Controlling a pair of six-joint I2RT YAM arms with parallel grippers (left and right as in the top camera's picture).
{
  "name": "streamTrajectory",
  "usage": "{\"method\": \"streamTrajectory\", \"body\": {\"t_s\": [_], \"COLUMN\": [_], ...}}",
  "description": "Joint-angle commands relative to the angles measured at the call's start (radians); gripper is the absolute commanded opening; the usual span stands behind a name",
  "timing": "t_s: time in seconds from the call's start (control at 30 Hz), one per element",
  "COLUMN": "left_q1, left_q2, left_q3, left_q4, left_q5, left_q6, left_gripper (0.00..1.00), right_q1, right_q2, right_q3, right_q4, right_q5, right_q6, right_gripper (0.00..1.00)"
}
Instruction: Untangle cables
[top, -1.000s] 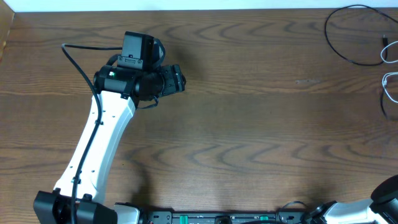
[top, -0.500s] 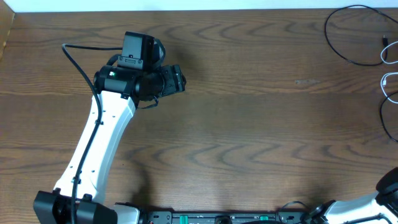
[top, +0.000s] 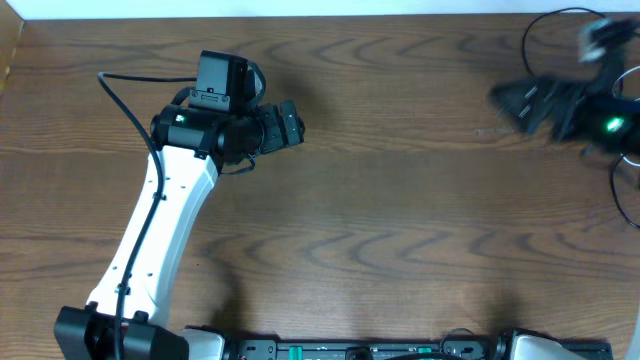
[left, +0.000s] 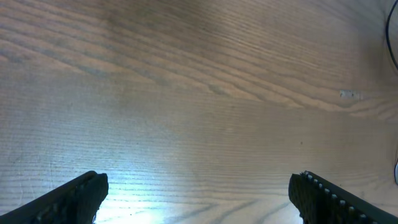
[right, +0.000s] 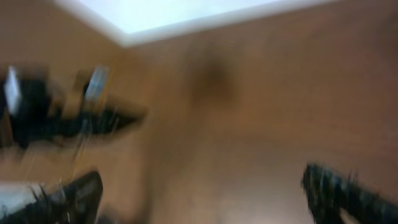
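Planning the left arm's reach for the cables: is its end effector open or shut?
Open. The left end effector shows fingers far apart in its wrist view, only bare table between them.

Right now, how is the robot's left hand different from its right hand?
The left hand hangs over the left half of the table, far from the cables; the right hand is right by them at the far right. The left hand looks sharp; the right hand is blurred. Both hands are open, holding nothing.
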Motion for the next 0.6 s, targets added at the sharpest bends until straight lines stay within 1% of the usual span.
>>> {"method": "streamTrajectory", "body": {"t_s": [0.0, 0.07, 0.13, 0.23, 0.27, 0.3, 0.37, 0.43, 0.47, 0.5, 0.57], "left_q1": [-0.002, -0.001, -0.001, -0.002, -0.002, -0.001, -0.002, -0.002, -0.002, -0.002, -0.001], "left_q2": [-0.011, -0.011, -0.011, -0.011, -0.011, -0.011, -0.011, -0.011, -0.011, -0.011, -0.011], "left_q3": [0.01, 0.01, 0.01, 0.01, 0.01, 0.01, 0.01, 0.01, 0.01, 0.01, 0.01], "left_q4": [0.0, 0.0, 0.0, 0.0, 0.0, 0.0, 0.0, 0.0, 0.0, 0.0, 0.0], "left_q5": [-0.007, -0.007, -0.007, -0.007, -0.007, -0.007, -0.007, -0.007, -0.007, -0.007, -0.007], "left_q6": [-0.008, -0.008, -0.008, -0.008, -0.008, -0.008, -0.008, -0.008, -0.008, -0.008, -0.008], "left_gripper": [0.98, 0.98, 0.98, 0.98, 0.98, 0.98, 0.98, 0.98, 0.98, 0.98, 0.98], "right_q1": [0.095, 0.117, 0.118, 0.118, 0.118, 0.118, 0.118, 0.125, 0.126, 0.135, 0.151], "right_q2": [-0.037, -0.047, -0.054, -0.057, -0.057, -0.057, -0.056, -0.06, -0.068, -0.096, -0.158], "right_q3": [-0.001, -0.001, -0.001, -0.001, -0.001, -0.002, -0.002, -0.01, -0.015, -0.044, -0.121], "right_q4": [-0.087, -0.146, -0.193, -0.318, -0.438, -0.46, -0.445, -0.36, -0.33, -0.235, -0.081], "right_q5": [0.002, 0.079, 0.089, 0.166, 0.234, 0.266, 0.35, 0.469, 0.493, 0.533, 0.547], "right_q6": [-0.047, -0.046, -0.046, -0.047, -0.047, -0.047, -0.047, -0.054, -0.06, -0.095, -0.178], "right_gripper": [0.99, 0.99, 0.99, 0.99, 0.99, 0.99, 0.99, 0.99, 0.99, 0.99, 0.99]}}
